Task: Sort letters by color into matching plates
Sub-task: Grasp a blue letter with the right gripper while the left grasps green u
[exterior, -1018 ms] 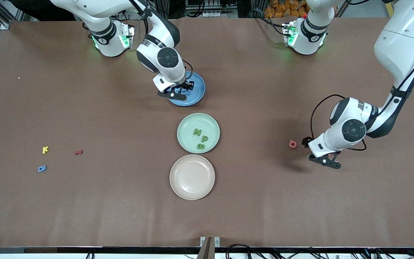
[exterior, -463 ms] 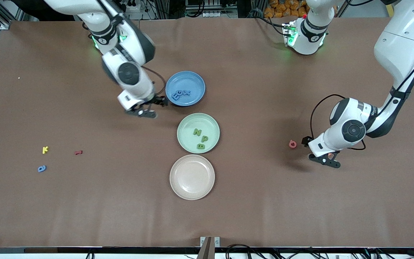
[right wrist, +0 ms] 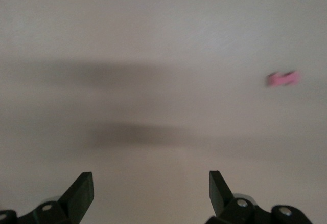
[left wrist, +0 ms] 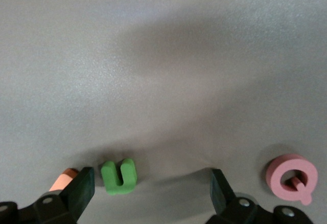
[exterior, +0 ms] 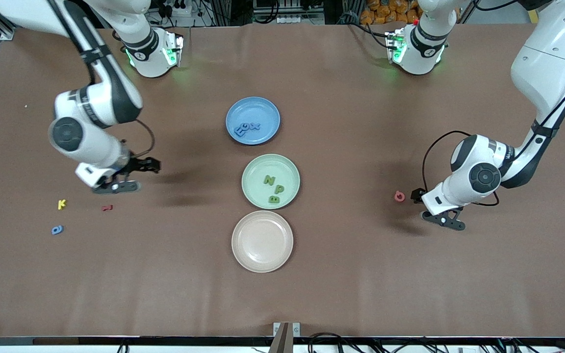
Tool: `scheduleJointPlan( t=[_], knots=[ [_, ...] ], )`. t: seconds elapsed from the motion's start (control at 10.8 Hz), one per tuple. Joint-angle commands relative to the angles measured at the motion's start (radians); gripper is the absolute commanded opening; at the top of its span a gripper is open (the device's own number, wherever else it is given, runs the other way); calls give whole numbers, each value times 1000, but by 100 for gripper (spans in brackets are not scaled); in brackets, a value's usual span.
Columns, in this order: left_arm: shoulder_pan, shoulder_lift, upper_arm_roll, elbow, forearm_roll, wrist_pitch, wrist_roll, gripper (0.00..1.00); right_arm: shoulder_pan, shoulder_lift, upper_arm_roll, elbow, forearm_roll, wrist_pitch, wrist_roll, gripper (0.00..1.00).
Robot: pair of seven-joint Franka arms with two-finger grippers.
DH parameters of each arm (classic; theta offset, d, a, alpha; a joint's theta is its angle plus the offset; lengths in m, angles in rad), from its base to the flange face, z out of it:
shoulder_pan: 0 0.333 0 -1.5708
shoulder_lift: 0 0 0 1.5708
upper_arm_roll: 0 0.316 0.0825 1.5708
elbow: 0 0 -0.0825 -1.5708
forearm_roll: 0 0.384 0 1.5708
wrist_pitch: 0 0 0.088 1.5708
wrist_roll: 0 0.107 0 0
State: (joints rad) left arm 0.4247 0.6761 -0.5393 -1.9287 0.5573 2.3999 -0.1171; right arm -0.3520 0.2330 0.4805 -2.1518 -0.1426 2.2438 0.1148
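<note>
Even overhead light, soft arm shadows on the table (exterior: 341,294) (right wrist view motion-blurred).

A brown desk (exterior: 361,274) with a matt, faintly grained covering like paper or fabric. Three round plates sit on it, all matt and smooth: one blue plate (exterior: 269,110), one pale green plate (exterior: 255,171), one beige plate (exterior: 262,242). The small toy letters look like soft, matt foam: a green U (left wrist: 119,176) and a pink Q (left wrist: 292,177). The arms have glossy white plastic shells with black joints. The left tool's fingers (left wrist: 222,196) are matt black plastic.
</note>
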Motion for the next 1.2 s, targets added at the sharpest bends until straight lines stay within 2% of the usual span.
scheduleJointPlan(
  t=[0.0,0.37,0.65,0.74,0.83,1.11],
  knots=[
    [19,2,-4,-10,19,45,-19,100,-4,54,-147,123,-3,4,-264,100],
    [35,3,-4,-13,21,45,-10,100,8,158,-279,208,-12,109,-536,99],
    [35,3,-4,-16,21,45,-12,100,21,262,-361,318,-8,129,-627,98],
    [35,2,-4,-16,19,45,-21,29,22,288,-378,343,1,129,-647,97],
    [39,2,-4,-16,19,45,-18,0,22,311,-390,357,8,129,-653,95],
    [39,0,-4,-18,19,45,-19,0,39,399,-448,444,23,117,-681,90]
  ],
)
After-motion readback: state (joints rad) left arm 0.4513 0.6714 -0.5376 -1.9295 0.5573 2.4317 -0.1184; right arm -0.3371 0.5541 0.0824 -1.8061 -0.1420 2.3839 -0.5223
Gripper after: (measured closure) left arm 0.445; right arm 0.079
